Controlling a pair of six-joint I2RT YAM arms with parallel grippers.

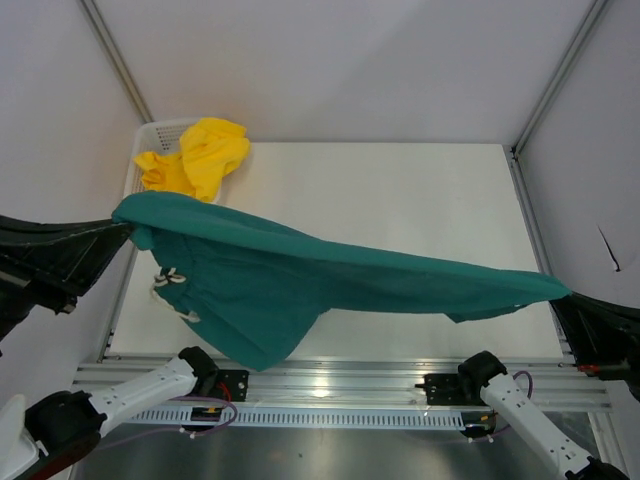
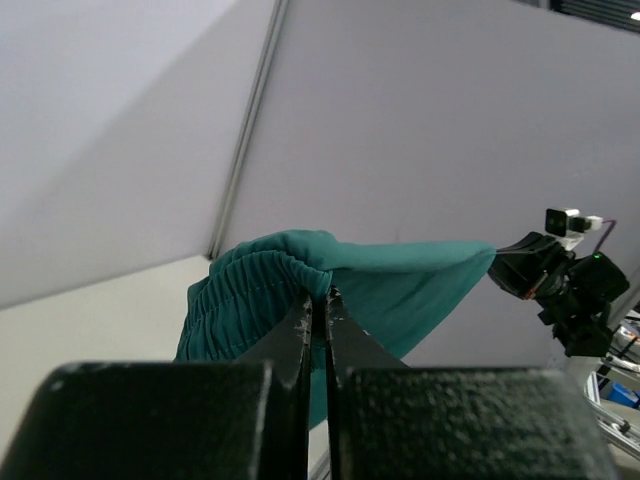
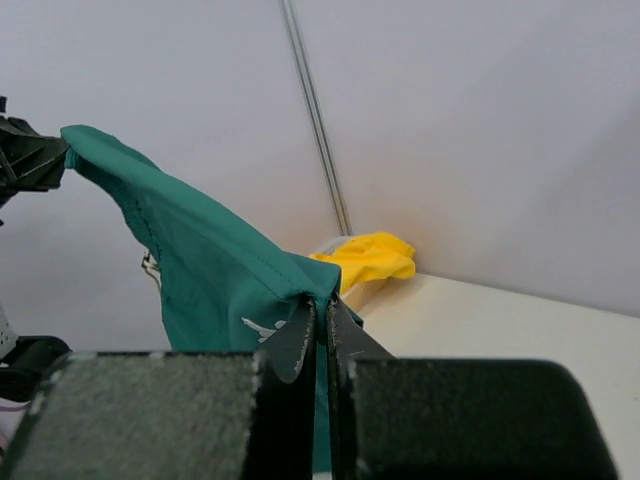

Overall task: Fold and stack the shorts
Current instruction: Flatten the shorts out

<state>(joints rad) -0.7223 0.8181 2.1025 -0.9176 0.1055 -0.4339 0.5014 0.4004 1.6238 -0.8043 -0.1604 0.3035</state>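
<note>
You have bright, even light from above in all three views. The white table (image 1: 400, 200) is almost washed out, and the metal rail (image 1: 340, 382) at its near edge shows glare. Shadows are soft and weak. In both wrist views the dark fingers (image 2: 300, 330) near the lens look blurred and grainy.

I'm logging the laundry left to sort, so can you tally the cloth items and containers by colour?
Teal-green shorts: 1, stretched in the air between the left gripper and the right gripper
Yellow shorts: 1, crumpled in the basket
White mesh basket: 1
Total: 3
</note>
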